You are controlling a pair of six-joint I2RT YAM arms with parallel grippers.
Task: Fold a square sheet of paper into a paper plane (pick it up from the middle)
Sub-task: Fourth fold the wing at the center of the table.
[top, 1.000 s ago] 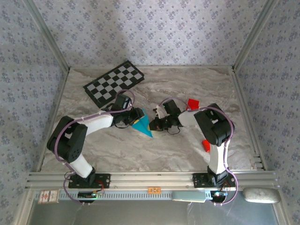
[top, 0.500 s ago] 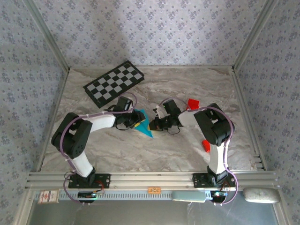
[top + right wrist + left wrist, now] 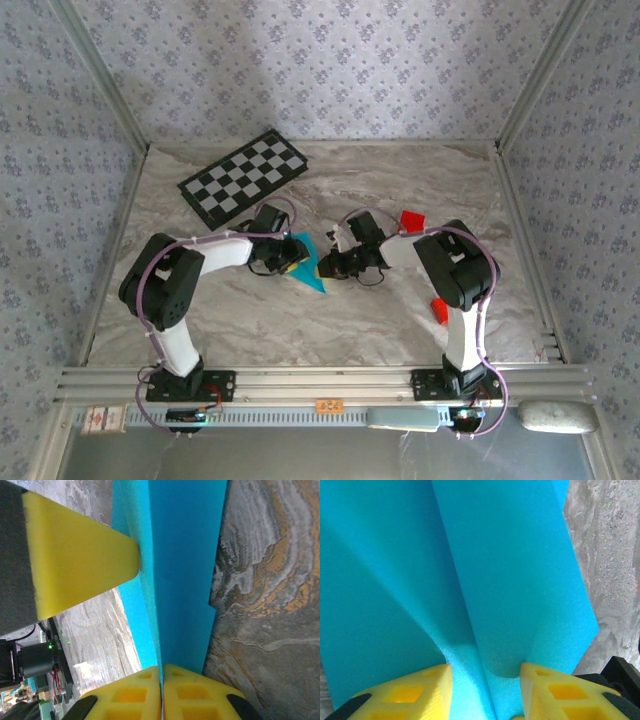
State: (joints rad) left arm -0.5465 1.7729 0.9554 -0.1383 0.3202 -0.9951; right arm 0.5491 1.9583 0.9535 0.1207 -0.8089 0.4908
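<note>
Paper plane [image 3: 309, 274] is clamped in right end effector [image 3: 161, 674], left end effector [image 3: 486, 671] spread astride it, checkered board [image 3: 245, 178] behind.

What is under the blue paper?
The grey marbled table shows past the edges of the paper. The part right under the paper is covered, so nothing there can be seen.

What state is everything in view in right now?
thin cyan paper sheet: partly folded to a point, centre ridge raised.
left gripper: open, fingers astride the ridge.
right gripper: shut on the sheet's fold.
black-and-white checkered board: flat, untouched.
two small red blocks: lying apart, both free.
</note>
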